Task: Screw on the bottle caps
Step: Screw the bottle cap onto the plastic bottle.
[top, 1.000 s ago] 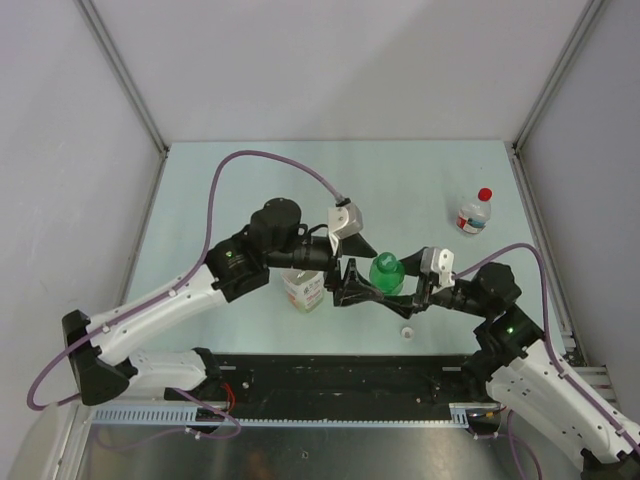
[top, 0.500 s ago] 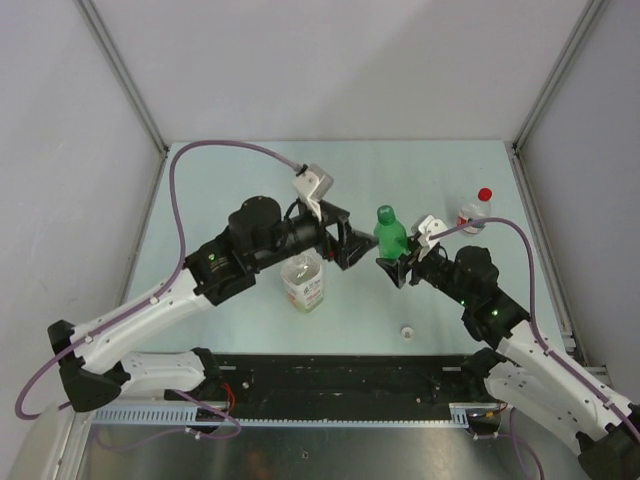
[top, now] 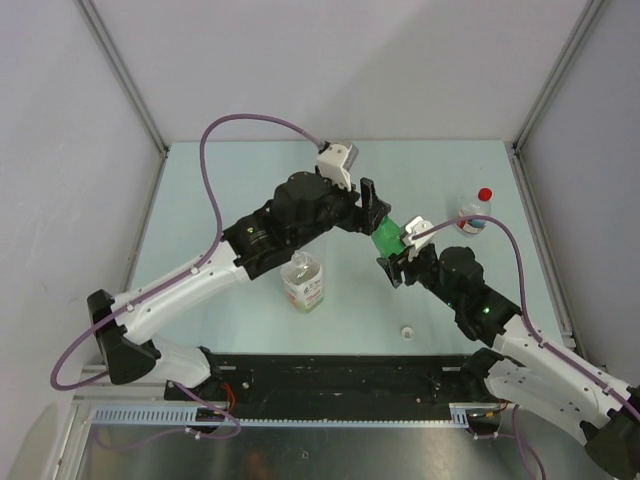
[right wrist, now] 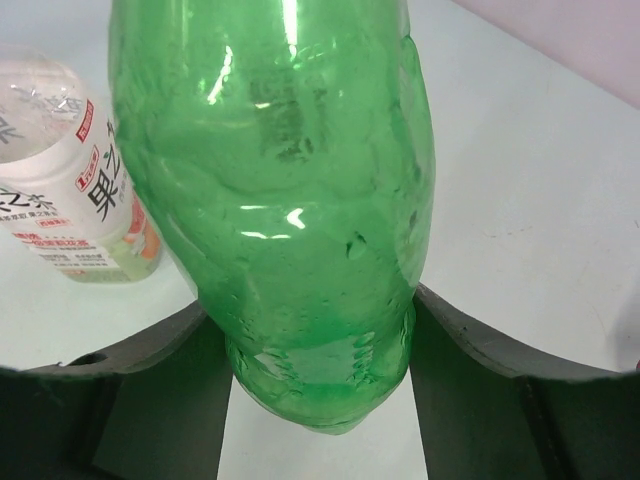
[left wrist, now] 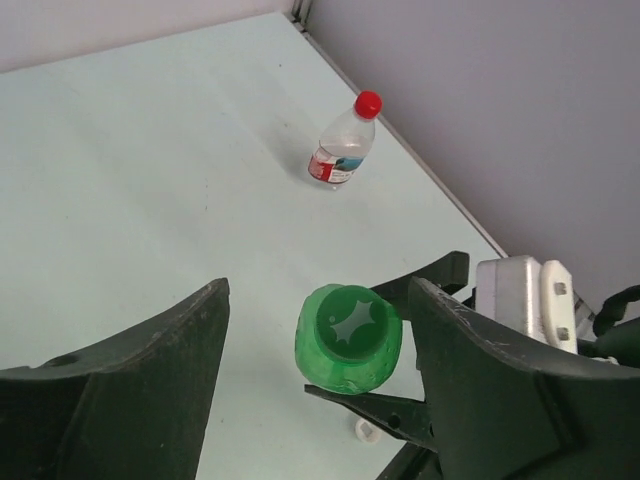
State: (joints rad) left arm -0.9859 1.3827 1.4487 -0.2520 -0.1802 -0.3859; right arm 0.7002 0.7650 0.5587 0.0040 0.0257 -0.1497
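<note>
Carried farther out, the green bottle [right wrist: 280, 200] sat clamped in the right tool [right wrist: 310, 315]. The left tool [left wrist: 318, 300] stood open astride its round, star-marked green cap [left wrist: 350, 328], touching neither side.

Below me, the small round green plastic cap [left wrist: 350, 322] sits on the green bottle [right wrist: 280, 200]. The red plastic cap [top: 485, 194] tops a small clear bottle [top: 470, 216]. The white plastic cap [top: 407, 331] lies loose on the table [top: 350, 310].
</note>
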